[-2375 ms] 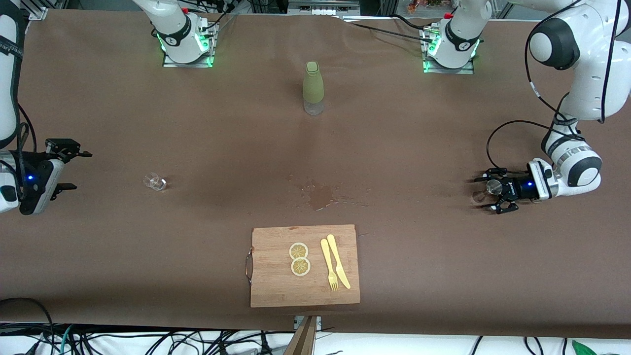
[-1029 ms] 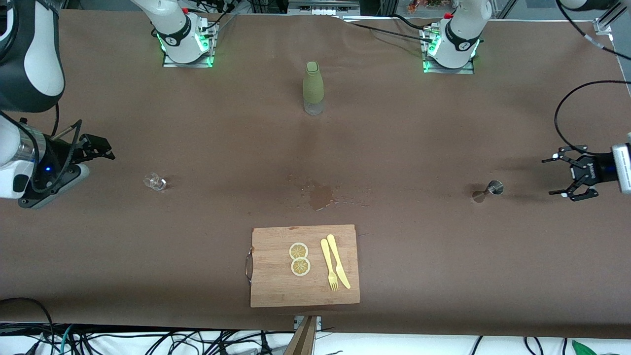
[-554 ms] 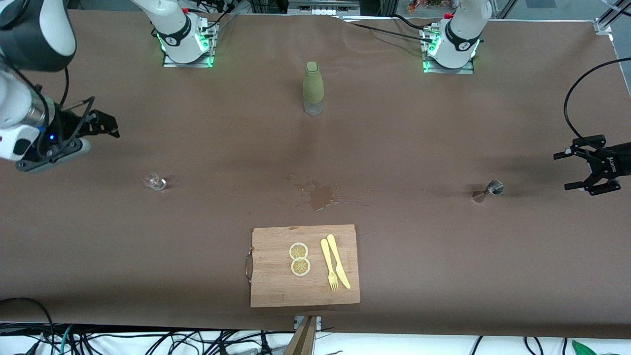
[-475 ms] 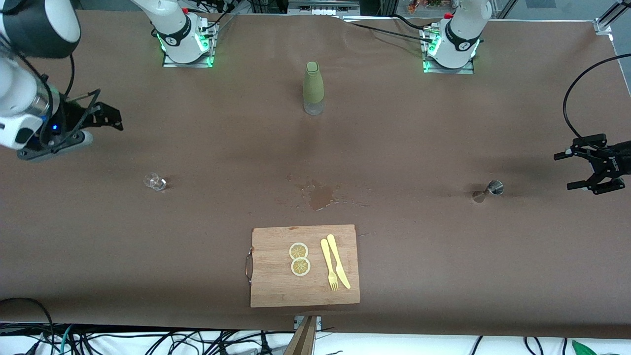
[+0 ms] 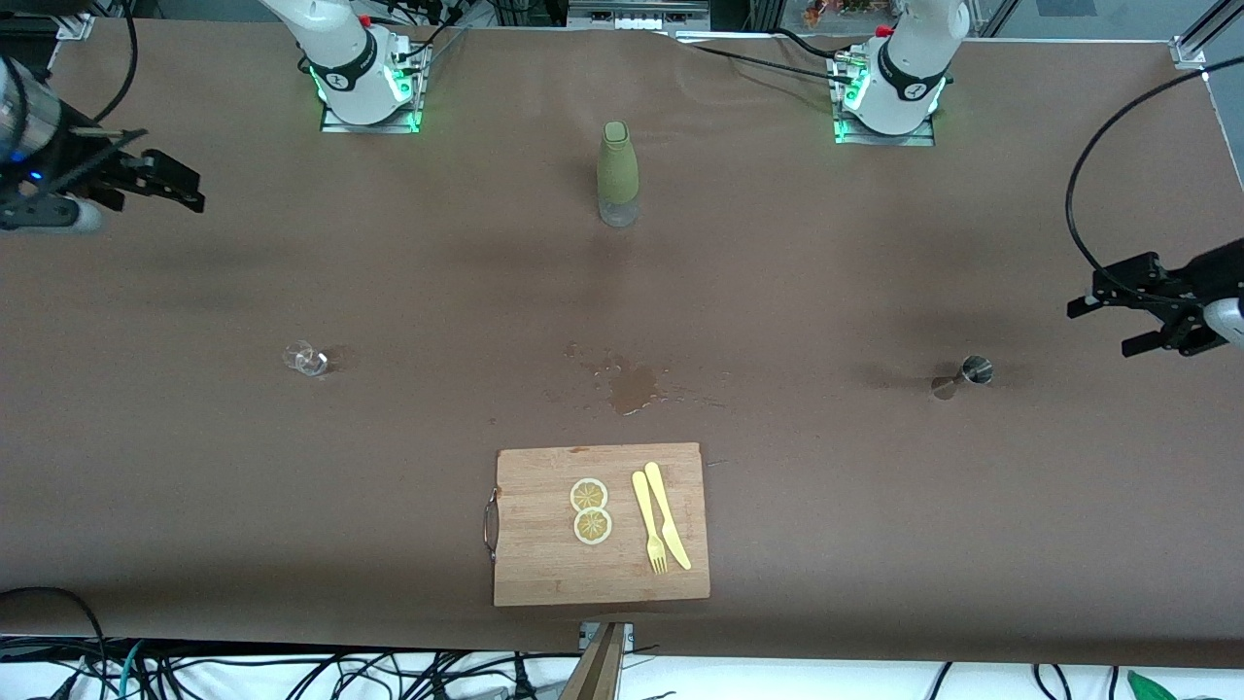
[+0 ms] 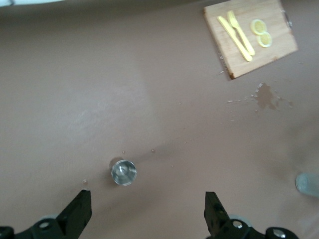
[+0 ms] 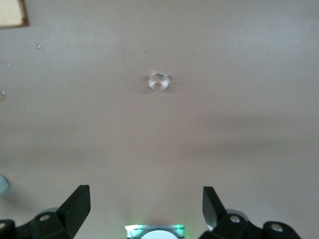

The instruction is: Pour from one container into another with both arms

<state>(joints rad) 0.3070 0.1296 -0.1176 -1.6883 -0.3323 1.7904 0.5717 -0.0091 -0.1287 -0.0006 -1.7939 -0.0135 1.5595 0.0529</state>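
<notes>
The metal jigger [image 5: 975, 370] is standing on the brown worktop [image 5: 836, 486], toward the left arm's end from the wet stain [image 5: 632, 384]. The small clear glass [image 5: 305, 358] is sitting toward the right arm's end. The left gripper [image 5: 1118, 321] and the right gripper [image 5: 160, 182] are hanging over the worktop's ends, fingers spread, holding nothing.

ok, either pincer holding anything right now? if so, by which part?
Nothing is held. The left pincer is open over bare table near the metal jigger; the right pincer is open too, away from the small glass.

Bottle [image 5: 617, 173] stands farther than board [image 5: 544, 564]; spill [image 5: 632, 386] between.
</notes>
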